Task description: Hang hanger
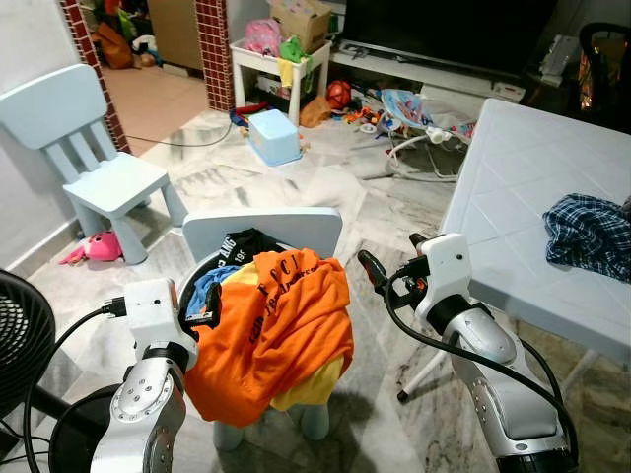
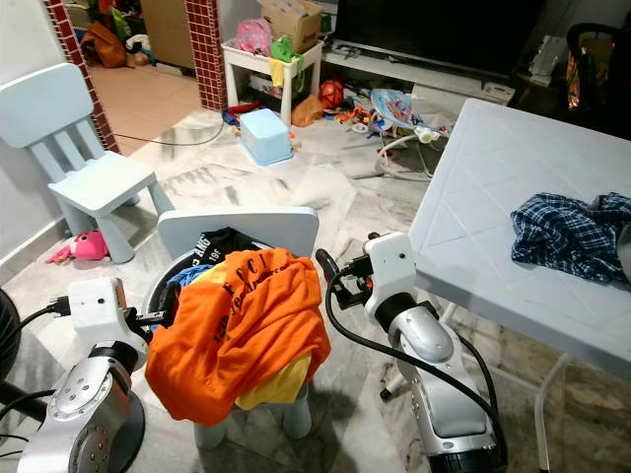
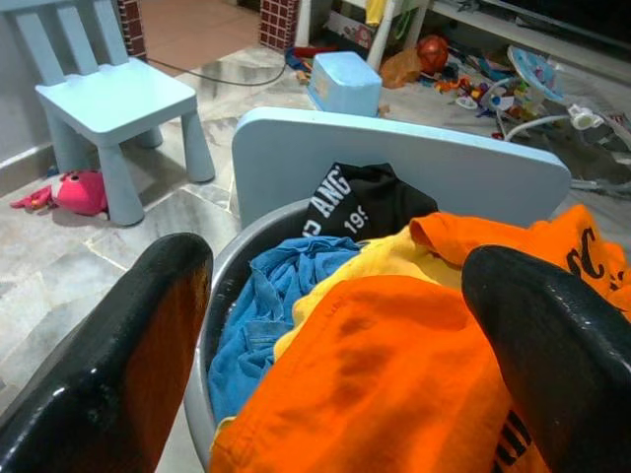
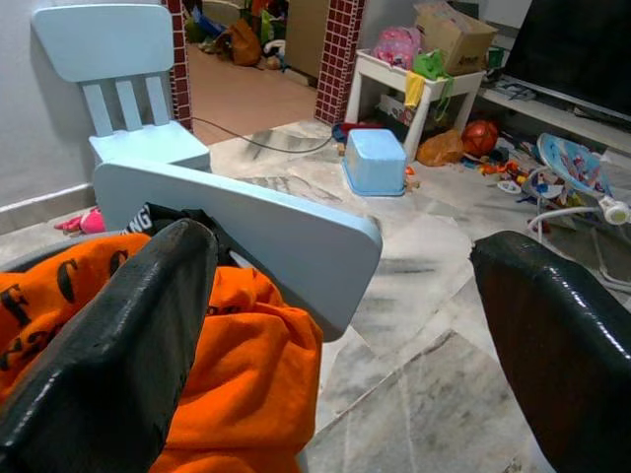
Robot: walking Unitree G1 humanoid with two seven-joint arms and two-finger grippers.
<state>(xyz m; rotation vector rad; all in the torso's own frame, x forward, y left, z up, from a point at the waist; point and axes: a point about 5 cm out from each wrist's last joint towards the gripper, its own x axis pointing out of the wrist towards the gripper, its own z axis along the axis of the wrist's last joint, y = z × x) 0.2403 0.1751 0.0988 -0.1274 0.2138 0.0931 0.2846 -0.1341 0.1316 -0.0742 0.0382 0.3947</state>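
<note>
Left hand (image 3: 335, 335), fingers spread, above orange shirt (image 3: 385, 384) in basin (image 3: 222, 296).

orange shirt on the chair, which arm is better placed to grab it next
Left, probably. The left gripper is open right at the edge of the orange shirt, and its wrist view looks straight onto the cloth. The right gripper, also open, sits beside the chair, a little apart from the shirt.

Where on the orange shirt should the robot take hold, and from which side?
Probably the raised fold at the top of the orange shirt, from above. It is draped over the basin of clothes on the small chair, so the bunched ridge gives cloth to pinch. The left gripper is nearest, its fingers open.
</note>
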